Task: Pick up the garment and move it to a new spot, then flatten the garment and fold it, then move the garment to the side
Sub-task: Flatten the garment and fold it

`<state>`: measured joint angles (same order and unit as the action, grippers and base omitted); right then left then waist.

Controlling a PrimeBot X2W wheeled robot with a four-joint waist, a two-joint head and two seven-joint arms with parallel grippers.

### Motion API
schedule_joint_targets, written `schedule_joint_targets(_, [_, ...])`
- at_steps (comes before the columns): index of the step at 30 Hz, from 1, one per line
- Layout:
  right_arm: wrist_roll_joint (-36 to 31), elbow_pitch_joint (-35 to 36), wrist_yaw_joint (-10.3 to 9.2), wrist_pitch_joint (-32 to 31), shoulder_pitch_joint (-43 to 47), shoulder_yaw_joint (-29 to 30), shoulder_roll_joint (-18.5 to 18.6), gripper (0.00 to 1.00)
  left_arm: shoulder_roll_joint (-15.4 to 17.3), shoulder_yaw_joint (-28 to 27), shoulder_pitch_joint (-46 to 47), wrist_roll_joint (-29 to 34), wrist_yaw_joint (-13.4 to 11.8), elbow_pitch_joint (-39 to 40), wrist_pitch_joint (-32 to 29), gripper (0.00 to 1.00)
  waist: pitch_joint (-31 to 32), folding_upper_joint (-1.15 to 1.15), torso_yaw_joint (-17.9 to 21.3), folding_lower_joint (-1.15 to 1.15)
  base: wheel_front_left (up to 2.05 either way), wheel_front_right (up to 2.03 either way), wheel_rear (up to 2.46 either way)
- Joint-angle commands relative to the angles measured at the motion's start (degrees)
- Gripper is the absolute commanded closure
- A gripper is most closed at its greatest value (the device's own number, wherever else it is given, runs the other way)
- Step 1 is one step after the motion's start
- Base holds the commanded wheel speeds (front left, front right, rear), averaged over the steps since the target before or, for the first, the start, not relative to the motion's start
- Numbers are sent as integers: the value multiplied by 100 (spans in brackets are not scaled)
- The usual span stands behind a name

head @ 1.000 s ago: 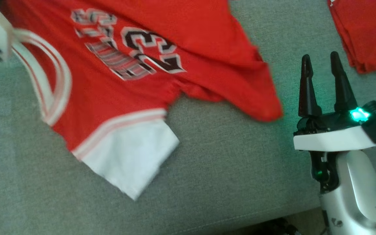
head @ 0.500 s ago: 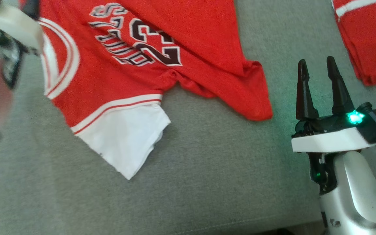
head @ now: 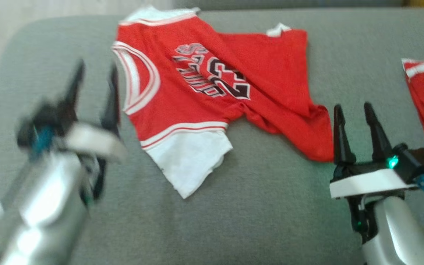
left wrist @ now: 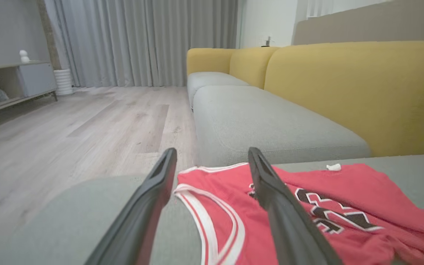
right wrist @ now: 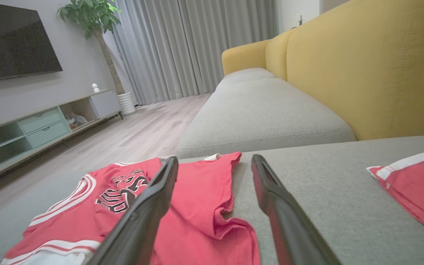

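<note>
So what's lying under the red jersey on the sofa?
The red jersey lies on the grey seat cushion. White fabric sticks out past its striped hem. Whether anything else sits beneath is hidden by the cloth.

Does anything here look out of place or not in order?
Yes: the red jersey lies askew and wrinkled on the grey cushion, one side folded over and bunched, and a white panel sticks out at its near edge.

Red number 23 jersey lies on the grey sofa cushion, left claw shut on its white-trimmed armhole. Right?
No. The left claw is open, gripping nothing; the left wrist view shows its fingers apart. The red number 23 jersey does lie on the grey sofa cushion.
</note>
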<state>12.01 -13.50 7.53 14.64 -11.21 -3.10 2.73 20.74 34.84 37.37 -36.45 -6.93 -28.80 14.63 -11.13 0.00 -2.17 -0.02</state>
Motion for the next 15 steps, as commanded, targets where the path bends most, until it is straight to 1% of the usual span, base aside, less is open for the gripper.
schedule_joint_targets(1, [-35,101,-4,30,-25,-131,15,0,90,-353,-305,56,-168,435,35,0,314,0,-298,2,0,0,0])
schedule_joint_targets(4, [-25,-21,-4,0,41,-143,15,0,-41,-595,-1190,278,-521,1158,36,0,370,0,-375,2,0,0,0])
schedule_joint_targets(6, [13,-50,-4,-29,61,-147,15,0,-153,-732,-1648,387,-632,1506,36,0,357,0,-433,2,0,0,0])
schedule_joint_targets(8, [-30,-48,-4,-83,60,-144,15,0,-226,-814,-1934,536,-651,1757,36,0,322,0,-495,2,0,0,0])
schedule_joint_targets(10, [-115,-35,-4,-168,2,-101,15,0,-321,-865,-2119,587,-599,1907,36,0,263,0,-550,2,0,0,0])
schedule_joint_targets(15, [-367,-174,-4,-668,-482,257,15,0,-473,-865,-2227,731,-447,1948,36,0,18,0,-676,2,0,0,0])
